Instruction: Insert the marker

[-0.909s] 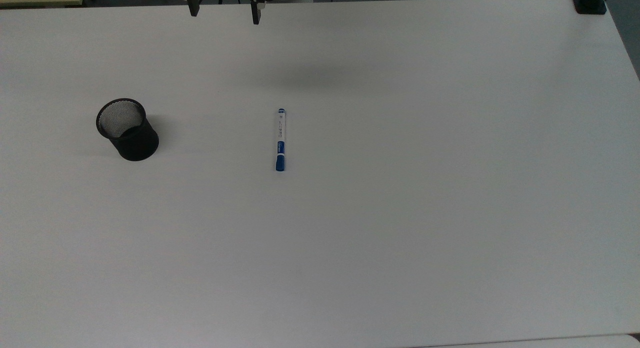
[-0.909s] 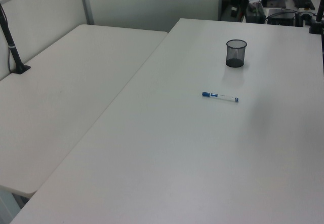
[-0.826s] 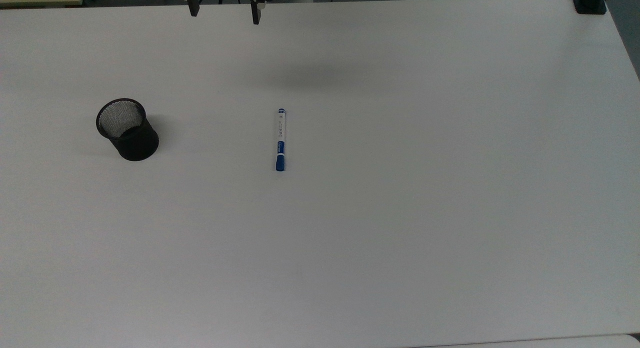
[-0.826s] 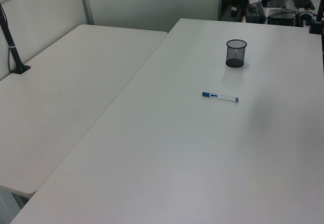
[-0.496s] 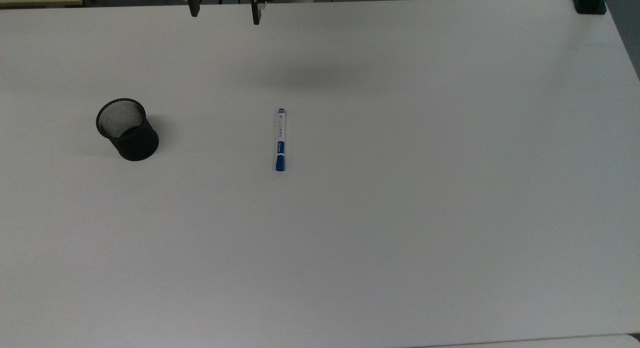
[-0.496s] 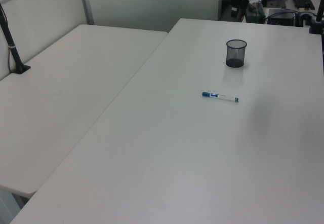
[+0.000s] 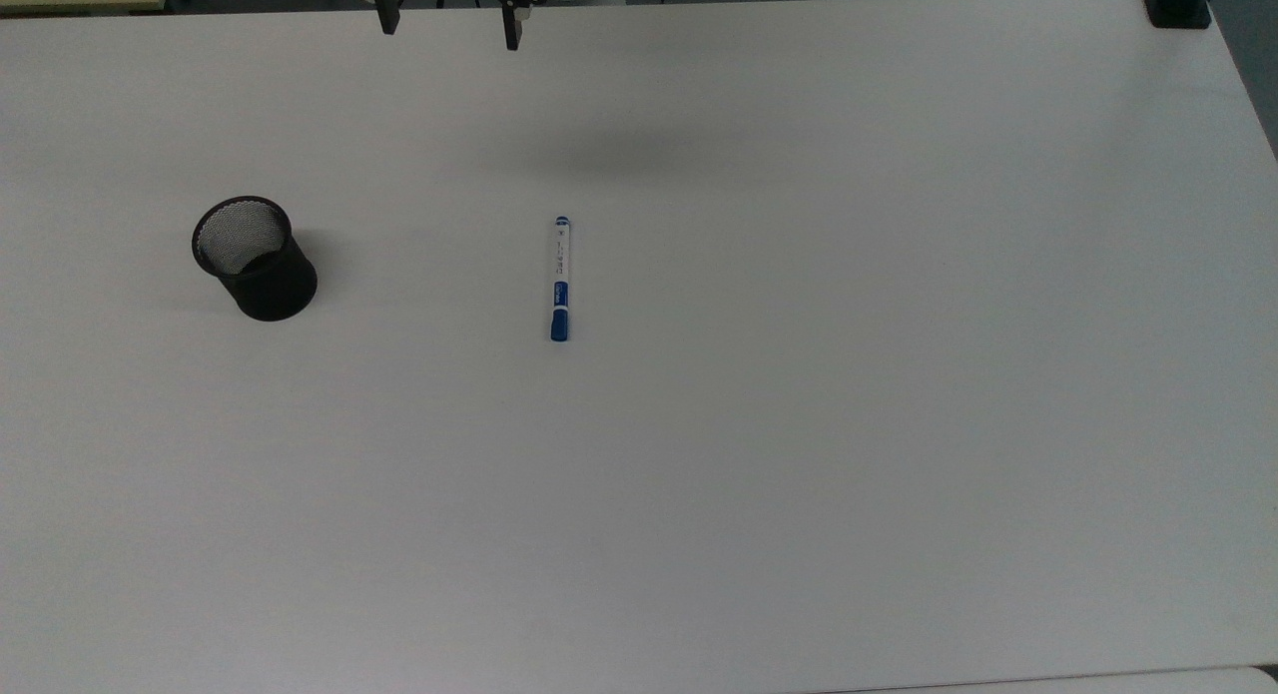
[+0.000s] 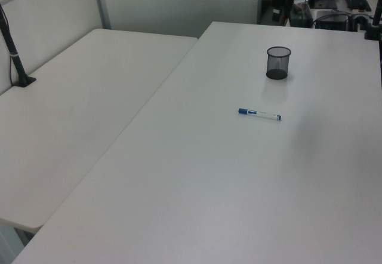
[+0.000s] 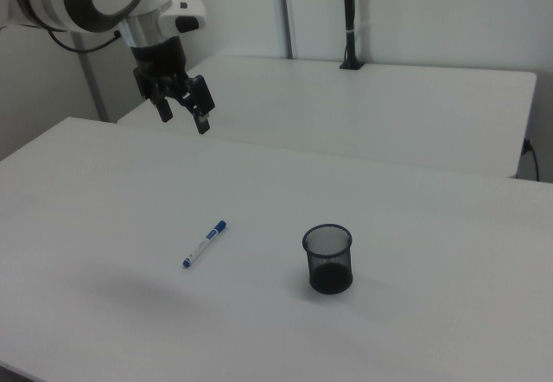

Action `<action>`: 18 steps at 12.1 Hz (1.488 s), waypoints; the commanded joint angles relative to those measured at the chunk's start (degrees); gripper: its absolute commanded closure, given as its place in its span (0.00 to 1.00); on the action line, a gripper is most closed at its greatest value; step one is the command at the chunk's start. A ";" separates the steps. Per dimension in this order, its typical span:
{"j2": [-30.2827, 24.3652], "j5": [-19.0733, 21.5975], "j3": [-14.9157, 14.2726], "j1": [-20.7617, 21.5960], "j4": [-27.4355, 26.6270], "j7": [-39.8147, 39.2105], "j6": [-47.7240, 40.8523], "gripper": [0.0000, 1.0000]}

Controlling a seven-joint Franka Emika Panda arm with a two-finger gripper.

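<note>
From my remote seat: marker (image 7: pixel 560 279) lies flat on the white bench (image 7: pixel 799 424), roughly mid-bench, nothing touching it. In the top view it runs near vertical, blue cap end toward the bottom, small blue tip toward the top; white barrel w/ printed label between. In the left view marker (image 8: pixel 259 114) lies w/ cap at the left view's left. In the right view marker (image 9: pixel 205 244) sits diagonal, cap up-right. Black mesh cup (image 7: pixel 255 259) stands upright, well apart from marker, on the top view's left; cup (image 8: pixel 278 63) is behind marker in the left view, and cup (image 9: pixel 328 258) is on the right view's right of marker. Gripper (image 9: pixel 183 113) hangs high above bench, well apart from both, fingers (image 9: pixel 204 123) spread wide, holding nothing. In the top view gripper (image 7: pixel 448 27) shows at the top edge, two dark fingers far apart. Soft shadow on bench (image 9: pixel 285 183) btw gripper and marker. Second white table (image 8: pixel 65 114) alongside, w/ a black clamped post (image 8: pixel 15 58).
</note>
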 commanded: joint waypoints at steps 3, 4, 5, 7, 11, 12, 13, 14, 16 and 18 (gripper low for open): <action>-0.01 -0.73 0.05 -0.96 -2.09 -16.19 -1.45 0.00; 0.86 -0.73 0.05 -0.96 -2.00 -17.27 -1.54 0.00; 2.35 -0.99 0.05 -0.53 -2.09 -17.02 -1.20 0.00; 4.47 -1.77 0.05 -0.35 -2.00 -16.49 -0.67 0.00; 11.06 -1.95 0.14 1.49 -2.52 -10.10 4.23 0.00; 12.46 -2.04 0.05 2.11 -2.61 -7.81 6.43 0.00; 14.47 -2.65 0.14 3.07 -2.61 -4.31 9.24 0.00; 15.63 -3.44 0.14 3.34 -3.05 -2.62 10.66 0.00; 18.87 -4.33 0.14 5.26 -3.75 -0.33 14.95 0.00; 22.39 -6.95 0.14 6.50 -3.84 3.35 18.48 0.00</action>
